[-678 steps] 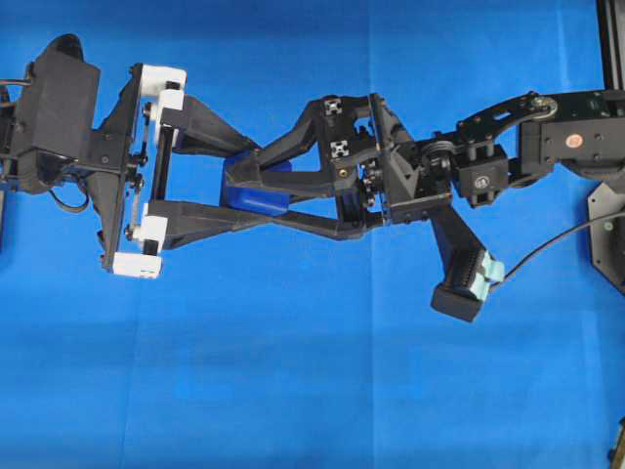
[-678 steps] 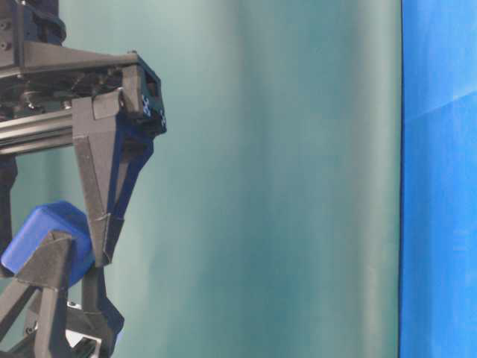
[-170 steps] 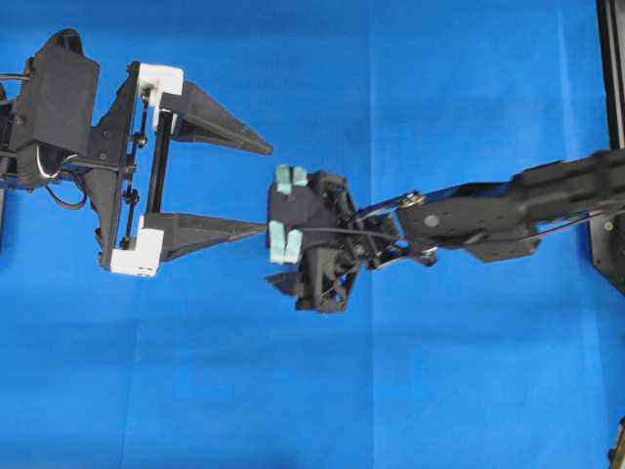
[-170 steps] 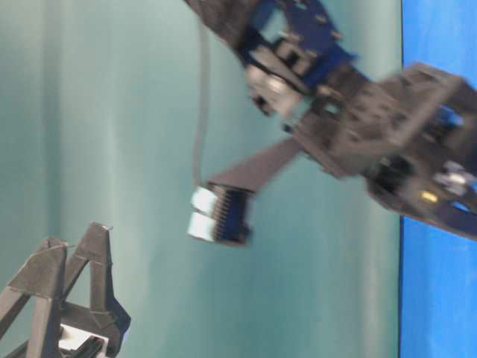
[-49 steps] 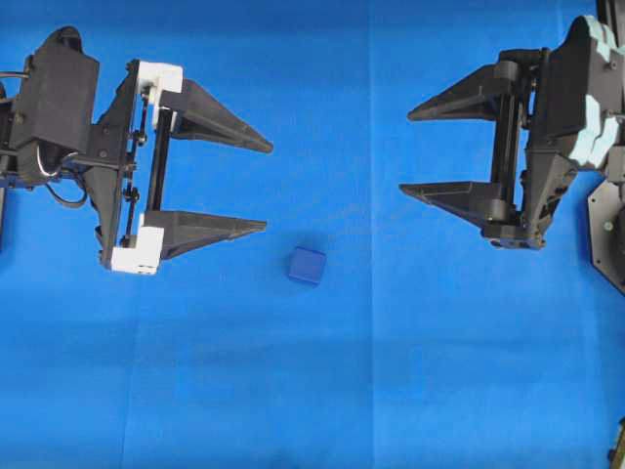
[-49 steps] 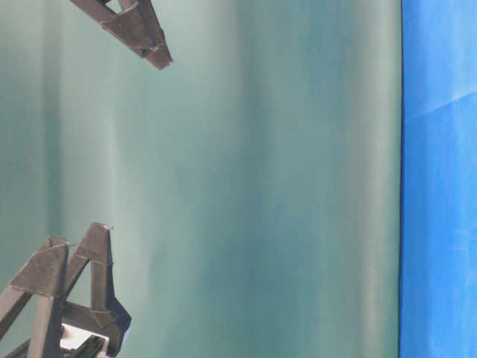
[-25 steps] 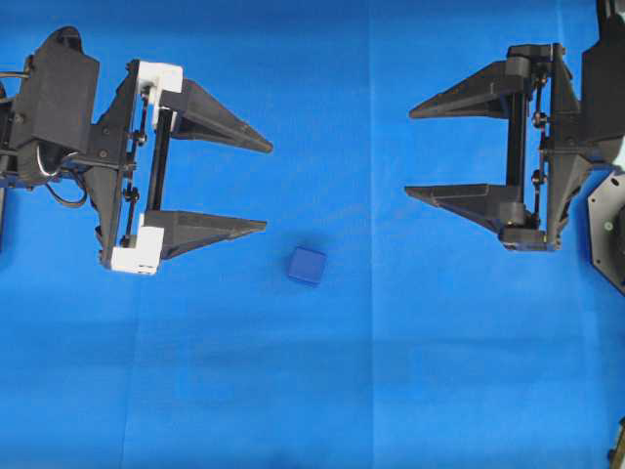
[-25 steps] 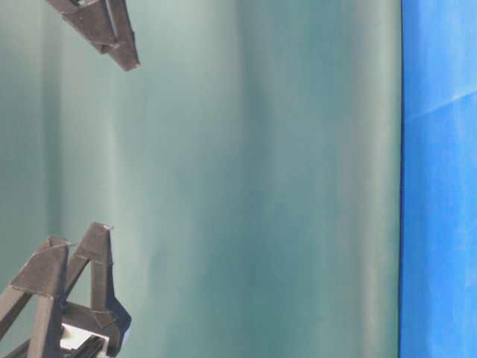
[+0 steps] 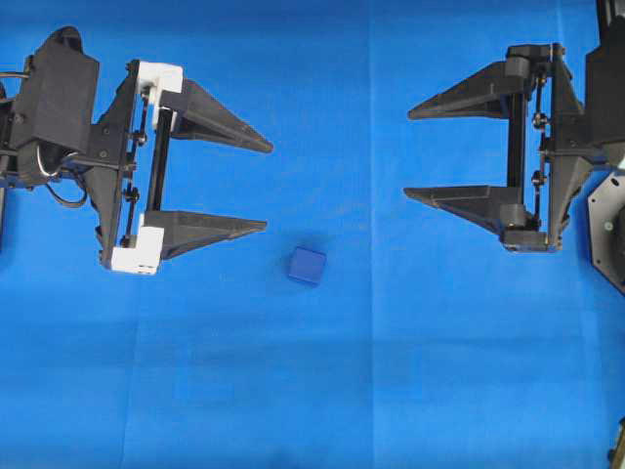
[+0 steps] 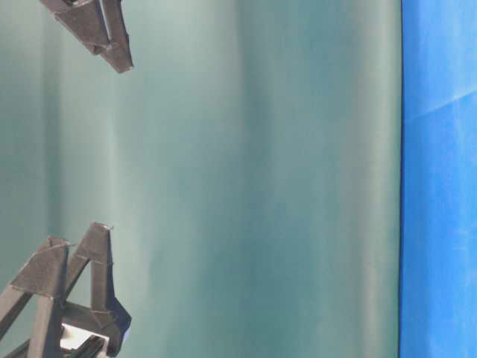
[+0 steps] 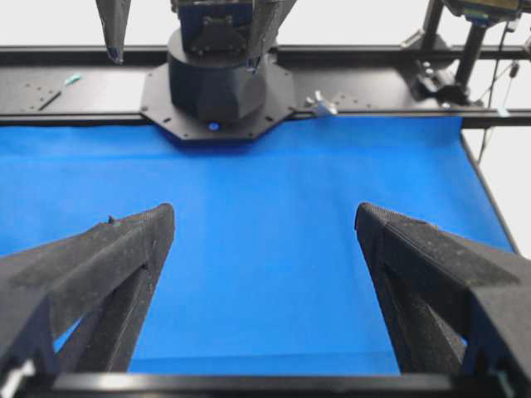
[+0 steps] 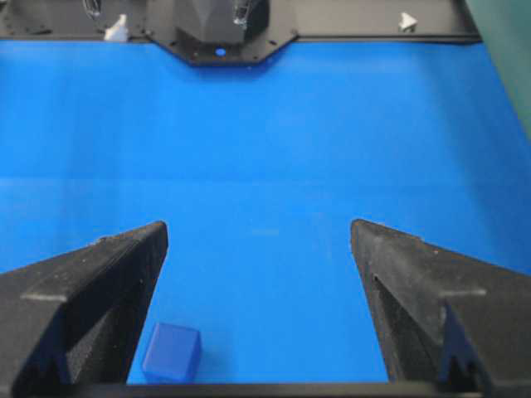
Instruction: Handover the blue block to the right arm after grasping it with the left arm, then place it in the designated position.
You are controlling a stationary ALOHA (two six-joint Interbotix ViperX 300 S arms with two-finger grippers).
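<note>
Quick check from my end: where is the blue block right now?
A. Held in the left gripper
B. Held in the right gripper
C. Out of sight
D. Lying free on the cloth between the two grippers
D: the block lies on the cloth, with the left gripper and right gripper both open and apart from it.

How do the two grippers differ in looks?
The left gripper is black with long pointed jaws, white corner brackets at the jaw bases and a black cable by its body. The right gripper has the same pointed shape but is all black, with no white brackets.
</note>
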